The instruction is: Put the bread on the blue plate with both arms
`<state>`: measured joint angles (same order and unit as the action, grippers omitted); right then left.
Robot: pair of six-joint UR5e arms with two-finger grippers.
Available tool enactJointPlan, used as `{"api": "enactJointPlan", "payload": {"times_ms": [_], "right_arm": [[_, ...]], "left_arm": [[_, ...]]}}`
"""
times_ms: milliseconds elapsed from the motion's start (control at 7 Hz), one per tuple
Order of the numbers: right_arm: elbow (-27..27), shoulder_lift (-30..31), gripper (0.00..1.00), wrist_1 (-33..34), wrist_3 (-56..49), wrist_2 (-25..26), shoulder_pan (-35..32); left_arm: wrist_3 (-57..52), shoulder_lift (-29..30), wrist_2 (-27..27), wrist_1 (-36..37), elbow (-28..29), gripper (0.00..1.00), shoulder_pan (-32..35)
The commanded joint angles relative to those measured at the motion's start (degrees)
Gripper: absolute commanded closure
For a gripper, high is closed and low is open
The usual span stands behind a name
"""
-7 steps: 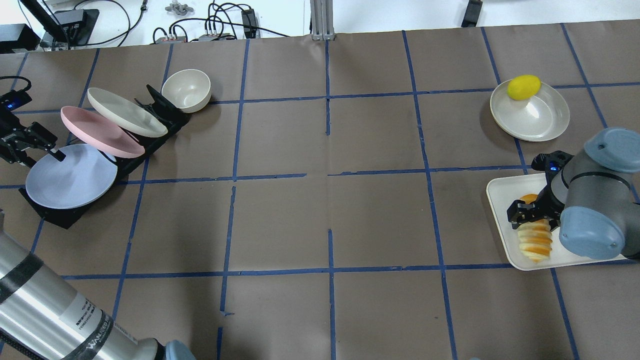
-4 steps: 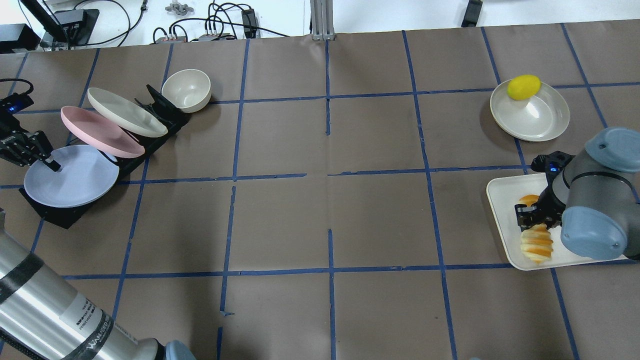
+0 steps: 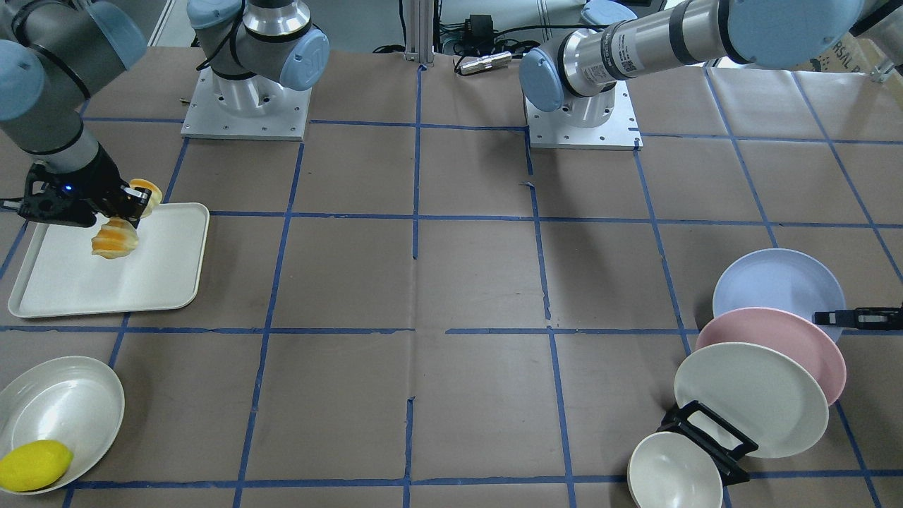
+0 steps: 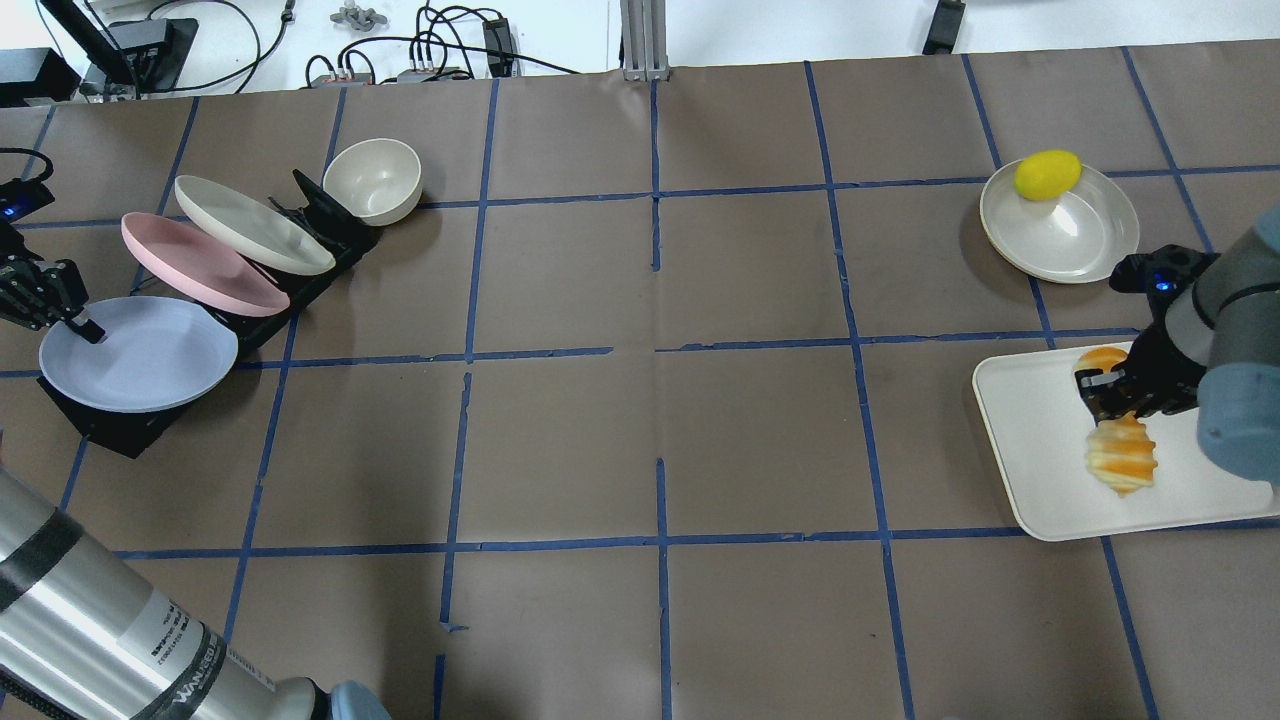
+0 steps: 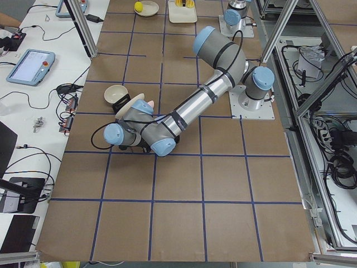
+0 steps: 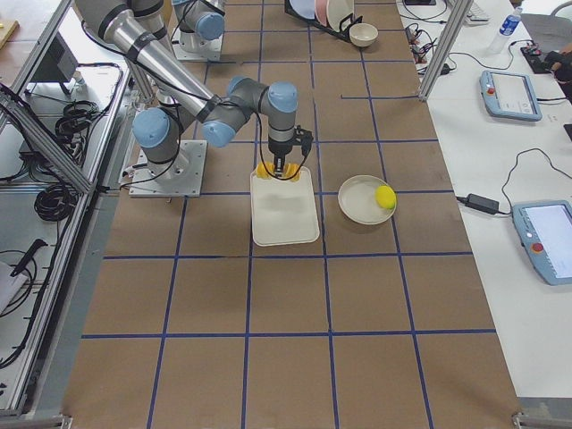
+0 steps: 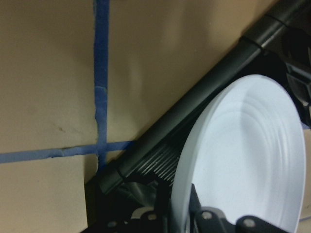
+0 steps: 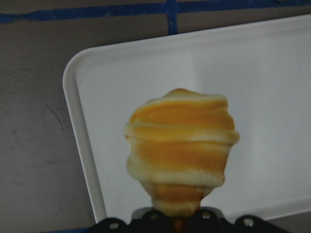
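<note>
The bread, a ridged loaf striped orange-brown, hangs in my right gripper, which is shut across its middle just above the white tray. It fills the right wrist view and also shows in the front view. The blue plate leans low at the near end of the black rack. My left gripper is shut on its left rim. The left wrist view shows the plate's rim running down between the fingers. The front view shows the plate with one finger on it.
A pink plate and a cream plate lean in the same rack, with a cream bowl behind. A yellow lemon lies in a cream dish beyond the tray.
My right gripper has lifted the bread almost straight up over the tray. My left gripper has drawn the blue plate a little to the left and tipped it flatter.
</note>
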<state>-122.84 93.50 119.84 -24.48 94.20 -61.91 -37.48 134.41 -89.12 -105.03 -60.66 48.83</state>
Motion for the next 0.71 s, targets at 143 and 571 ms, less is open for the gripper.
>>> {"api": "enactJointPlan", "payload": {"times_ms": [143, 571], "right_arm": [[22.0, -2.2, 0.97, -18.0, -0.7, -0.2, -2.0], [37.6, -8.0, 0.96, -24.0, 7.9, 2.5, -18.5]], "left_arm": [[0.1, -4.8, -0.2, -5.8, 0.7, 0.95, -0.1], [0.8, -11.2, 0.0, -9.2, -0.8, 0.95, 0.8]]}}
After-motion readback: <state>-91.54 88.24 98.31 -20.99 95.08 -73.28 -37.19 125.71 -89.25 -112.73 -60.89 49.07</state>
